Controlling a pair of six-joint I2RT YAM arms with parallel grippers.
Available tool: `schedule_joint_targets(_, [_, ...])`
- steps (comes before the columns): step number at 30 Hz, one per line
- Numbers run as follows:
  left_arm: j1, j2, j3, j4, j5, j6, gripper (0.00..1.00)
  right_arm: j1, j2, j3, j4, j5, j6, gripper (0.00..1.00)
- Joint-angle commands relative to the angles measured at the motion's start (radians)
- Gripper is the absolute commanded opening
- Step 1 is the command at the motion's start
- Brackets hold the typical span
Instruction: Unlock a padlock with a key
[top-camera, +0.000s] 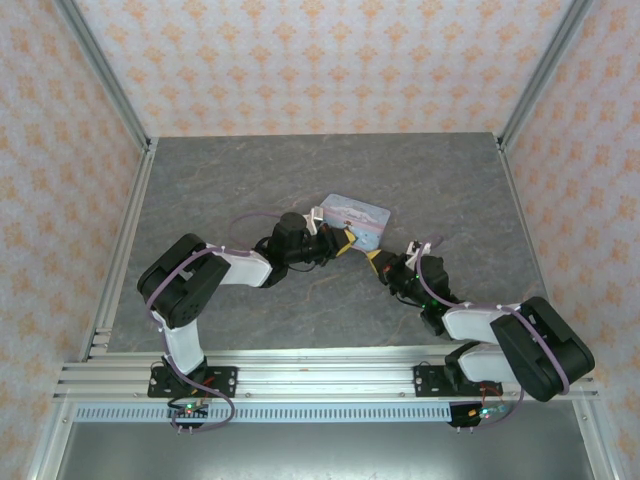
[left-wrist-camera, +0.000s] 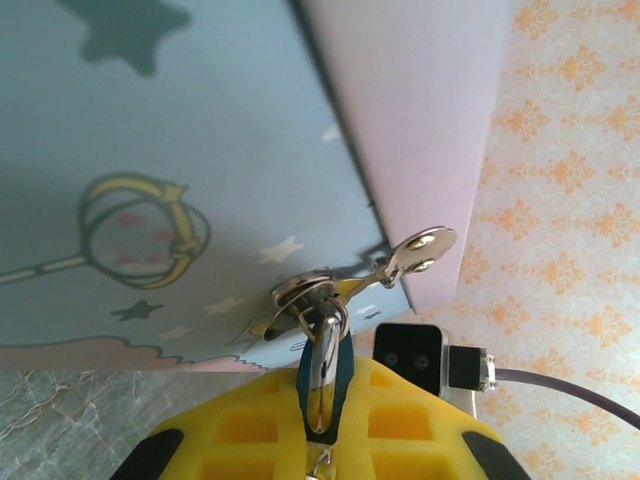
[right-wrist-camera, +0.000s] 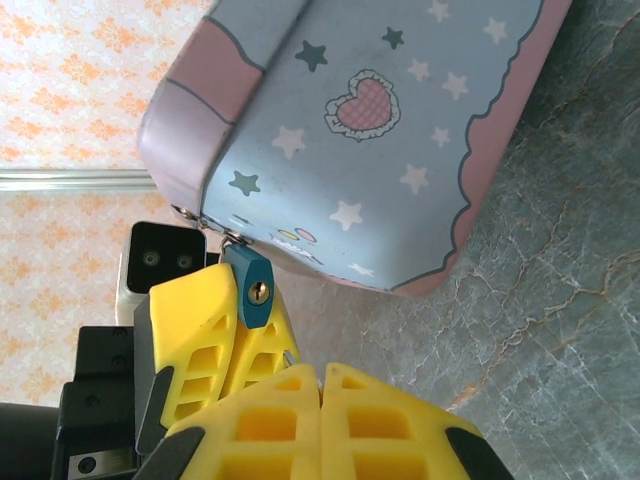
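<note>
Directly behind the padlock (right-wrist-camera: 250, 290) sits the pastel tin (right-wrist-camera: 380, 130), touching it

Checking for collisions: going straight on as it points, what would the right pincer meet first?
Most likely the pastel blue star-printed tin box, at its pink rim; depth is unclear. The small teal padlock sits left of the line from the right pincer.

Padlock (right-wrist-camera: 250, 295): smooth teal painted body, brass-look keyhole. Tin (right-wrist-camera: 400, 150): smooth printed metal, satin sheen. Bench (right-wrist-camera: 560, 300): grey marbled surface, matt.
</note>
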Motion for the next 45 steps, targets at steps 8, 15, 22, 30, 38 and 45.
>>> schedule_joint_targets(8, [0.01,-0.018,0.012,0.084,0.017,-0.049,0.0,0.013,0.014,0.034,0.051,0.044,0.03,0.0])
schedule_joint_targets(15, [0.01,-0.017,0.012,0.082,0.016,-0.048,0.0,0.024,0.044,0.053,0.067,0.047,0.036,0.0])
schedule_joint_targets(22, [0.01,-0.017,0.011,0.077,0.015,-0.045,0.0,0.03,0.066,0.068,0.076,0.056,0.039,0.0])
schedule_joint_targets(30, [0.01,-0.017,0.01,0.07,0.016,-0.04,0.0,0.029,0.09,0.089,0.085,0.053,0.041,0.0])
schedule_joint_targets(38, [0.01,-0.017,0.013,0.066,0.017,-0.037,0.0,0.03,0.112,0.109,0.092,0.05,0.042,0.0])
schedule_joint_targets(45, [0.01,-0.016,0.012,0.063,0.019,-0.035,0.0,0.029,0.121,0.118,0.093,0.049,0.042,0.0])
